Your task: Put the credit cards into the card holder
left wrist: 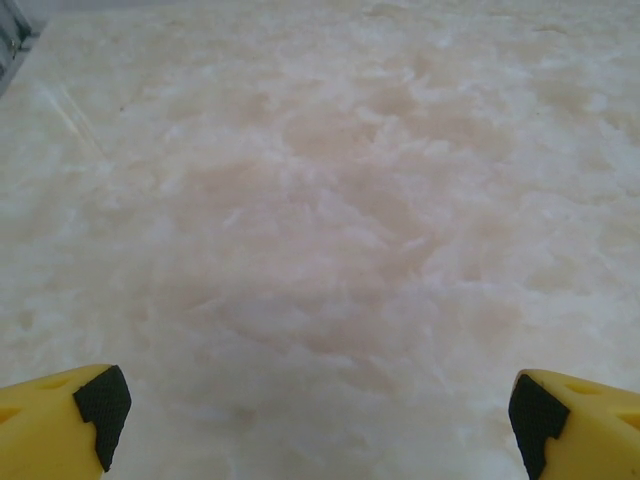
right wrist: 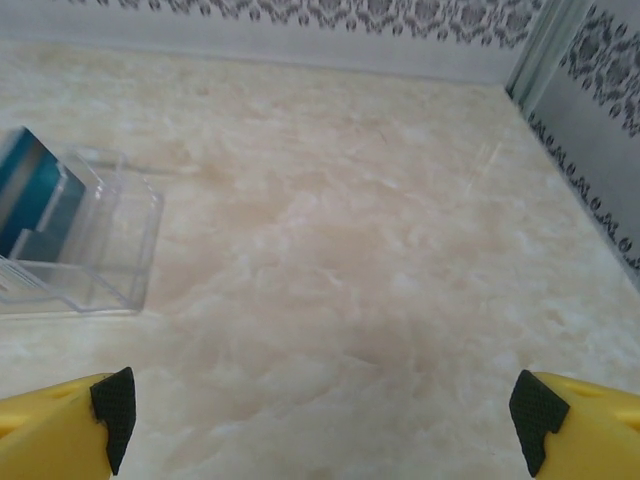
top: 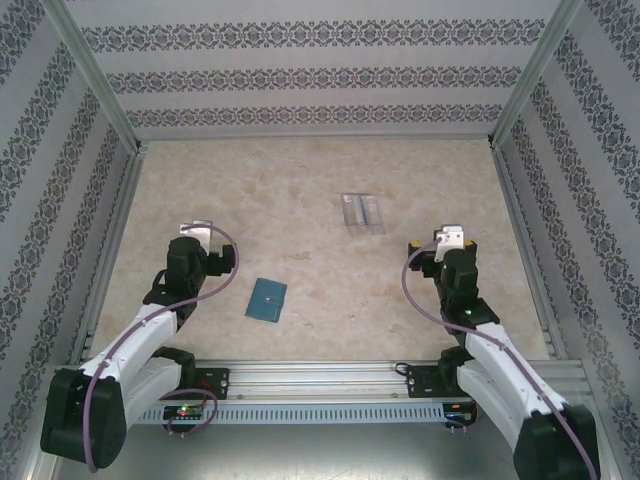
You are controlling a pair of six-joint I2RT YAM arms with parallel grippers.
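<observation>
- Nothing legible here, no word, number or brand.
- The card holder (top: 267, 299) shows a plain teal face from above.
- The card (right wrist: 35, 190) in the clear stand (right wrist: 110, 250) is too blurred to make out any print.
- The walls (top: 320, 78) carry only ornamental bands.

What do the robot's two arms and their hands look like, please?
The left arm and right arm have white shells, black joints and a lilac cable looping alongside. The left hand and right hand carry yellow fingers with black pads.
</observation>
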